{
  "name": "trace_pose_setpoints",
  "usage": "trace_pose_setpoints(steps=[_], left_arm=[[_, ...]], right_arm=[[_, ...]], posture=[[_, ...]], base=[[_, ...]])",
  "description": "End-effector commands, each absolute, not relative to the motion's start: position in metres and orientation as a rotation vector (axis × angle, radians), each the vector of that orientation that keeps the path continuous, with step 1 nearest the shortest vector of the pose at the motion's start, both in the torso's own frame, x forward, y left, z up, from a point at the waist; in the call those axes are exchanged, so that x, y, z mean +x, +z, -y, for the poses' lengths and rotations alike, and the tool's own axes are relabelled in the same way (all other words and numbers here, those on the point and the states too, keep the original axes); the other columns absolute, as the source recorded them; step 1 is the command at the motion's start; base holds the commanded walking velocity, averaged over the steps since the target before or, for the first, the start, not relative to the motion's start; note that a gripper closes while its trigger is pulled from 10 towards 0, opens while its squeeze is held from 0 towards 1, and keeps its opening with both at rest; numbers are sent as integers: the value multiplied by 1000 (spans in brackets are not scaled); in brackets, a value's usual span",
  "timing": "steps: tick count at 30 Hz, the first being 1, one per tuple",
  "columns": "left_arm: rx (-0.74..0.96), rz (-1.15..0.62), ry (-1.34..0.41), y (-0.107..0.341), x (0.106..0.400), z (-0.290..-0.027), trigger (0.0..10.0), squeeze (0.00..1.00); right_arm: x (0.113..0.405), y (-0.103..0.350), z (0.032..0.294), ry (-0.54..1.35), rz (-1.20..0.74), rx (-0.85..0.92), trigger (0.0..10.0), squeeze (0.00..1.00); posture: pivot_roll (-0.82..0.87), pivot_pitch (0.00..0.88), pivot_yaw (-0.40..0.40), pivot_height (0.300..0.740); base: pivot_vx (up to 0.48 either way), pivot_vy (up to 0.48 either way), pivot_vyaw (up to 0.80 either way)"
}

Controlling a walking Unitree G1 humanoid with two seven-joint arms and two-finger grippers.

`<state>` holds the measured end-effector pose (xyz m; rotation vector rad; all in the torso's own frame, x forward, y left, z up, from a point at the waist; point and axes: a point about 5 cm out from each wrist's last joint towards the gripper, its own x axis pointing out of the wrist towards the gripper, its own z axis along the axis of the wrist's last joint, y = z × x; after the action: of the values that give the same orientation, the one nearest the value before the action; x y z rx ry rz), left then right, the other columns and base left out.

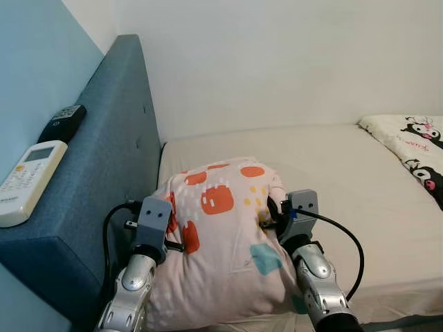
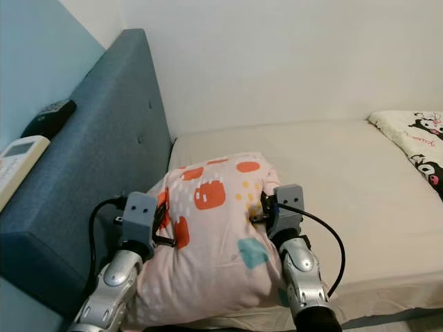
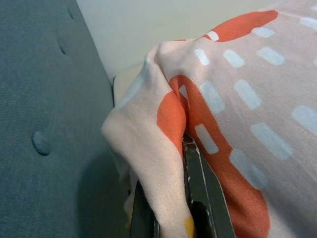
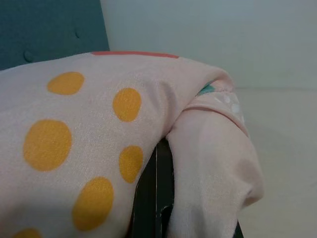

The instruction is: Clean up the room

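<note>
A pink pillow (image 1: 225, 235) with orange, teal and yellow patches is held up at the head end of the bed, near the blue headboard (image 1: 111, 152). My left gripper (image 1: 174, 243) is shut on a fold of the pillow's left side; in the left wrist view the fabric (image 3: 163, 124) is pinched between the black fingers (image 3: 200, 198). My right gripper (image 1: 268, 216) is shut on the pillow's right edge, with cloth (image 4: 208, 148) draped over its fingers (image 4: 161, 193) in the right wrist view.
A white remote (image 1: 28, 180) and a black remote (image 1: 64, 122) lie on top of the headboard. The beige mattress (image 1: 332, 173) stretches to the right. A cartoon-print blanket (image 1: 415, 149) covers the far right. A white wall stands behind the bed.
</note>
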<state>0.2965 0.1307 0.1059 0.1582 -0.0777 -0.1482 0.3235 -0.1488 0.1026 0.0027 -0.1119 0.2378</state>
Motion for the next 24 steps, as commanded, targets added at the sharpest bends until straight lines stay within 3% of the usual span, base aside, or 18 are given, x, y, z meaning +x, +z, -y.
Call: trace_pose_setpoints(steps=[1,24], left_arm=[[175,131,-191,116,297,-123,10000,0],[180,117,-209,115,296,-123,10000,0]], right_arm=[[324,112,142,267,171,-1,10000,0],[323,109,138,270,168,9,10000,0]], posture=[[39,110,31,656],[50,101,40,641]], base=[[0,0,0],[0,0,0]])
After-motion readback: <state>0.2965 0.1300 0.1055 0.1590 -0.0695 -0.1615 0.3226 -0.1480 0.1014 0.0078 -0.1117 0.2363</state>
